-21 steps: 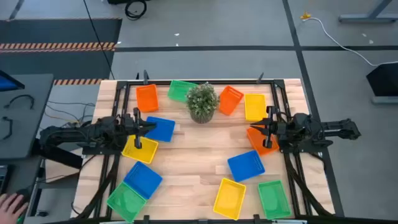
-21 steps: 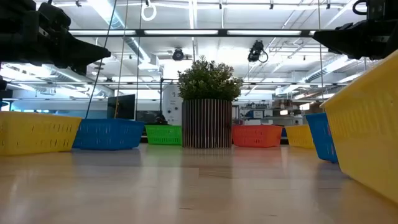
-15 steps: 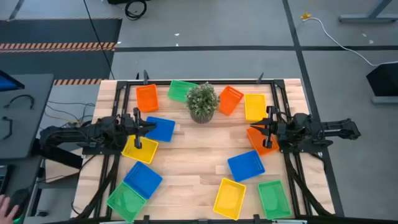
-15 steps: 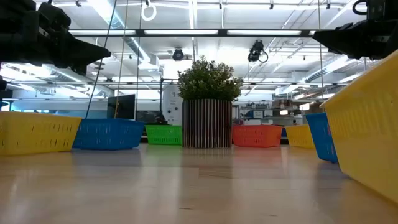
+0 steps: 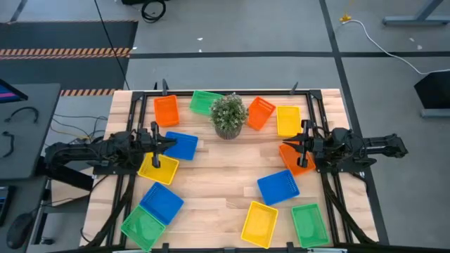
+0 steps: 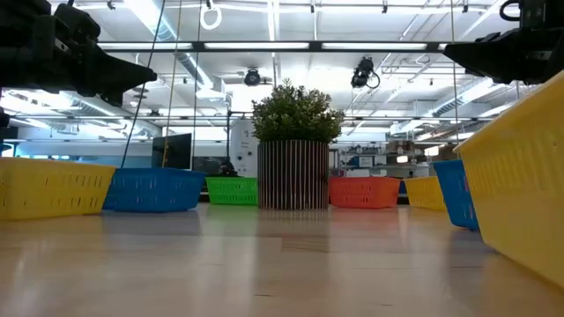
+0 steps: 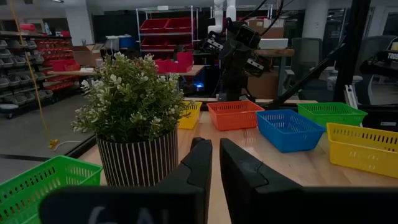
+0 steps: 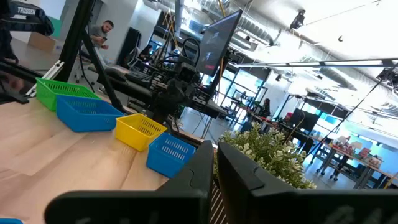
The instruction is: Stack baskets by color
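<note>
both arms are hanging level above the bench, one on each side of the potted plant, and nothing is stacked yet. the left hand is sitting on the plant's left and a little toward the front edge, its fingers pressed together and carrying nothing. the right hand is mirroring it on the plant's right, fingers likewise closed and empty.

the relation that matters: a blue basket is lying right under the left hand's tip, with a yellow basket just beside it toward the front edge, so that hand looks to be needing only a drop and an opening. the blue one's long axis is running roughly along the arm's reach. on the other side an orange basket is lying partly under the right hand, tilted, long axis slanting away from the plant. each arm is nearest to its own side's baskets.

counting now, twelve baskets:
- three blue: under the left hand's tip, front left of the plant, front right of it.
- three yellow: under the left hand, right of the plant at the back, at the front edge.
- three orange: back left of the plant, just right of it and turned at an angle, under the right hand.
- three green: just behind-left of the plant, and both front corners.
</note>
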You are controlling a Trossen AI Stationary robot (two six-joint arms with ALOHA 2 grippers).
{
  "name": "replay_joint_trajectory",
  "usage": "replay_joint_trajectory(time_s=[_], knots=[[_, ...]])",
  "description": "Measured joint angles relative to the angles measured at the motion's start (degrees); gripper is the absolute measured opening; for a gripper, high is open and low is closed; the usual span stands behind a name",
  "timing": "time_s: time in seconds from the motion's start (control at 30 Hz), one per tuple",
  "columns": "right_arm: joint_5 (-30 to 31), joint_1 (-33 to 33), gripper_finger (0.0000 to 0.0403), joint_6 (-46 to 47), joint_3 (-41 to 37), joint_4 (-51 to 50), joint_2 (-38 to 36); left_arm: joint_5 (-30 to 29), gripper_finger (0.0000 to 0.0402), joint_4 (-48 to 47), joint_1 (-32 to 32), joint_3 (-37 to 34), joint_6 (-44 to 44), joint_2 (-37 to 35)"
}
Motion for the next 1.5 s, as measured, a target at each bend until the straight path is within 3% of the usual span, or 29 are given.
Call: replay_joint_trajectory(time_s=[1.5], knots=[[-0.65, -0.02, 0.0029, 0.48, 0.0, 0.39, 0.0, 0.0, 0.0036, 0.01, -0.02, 0.01, 0.0, 0.0]])
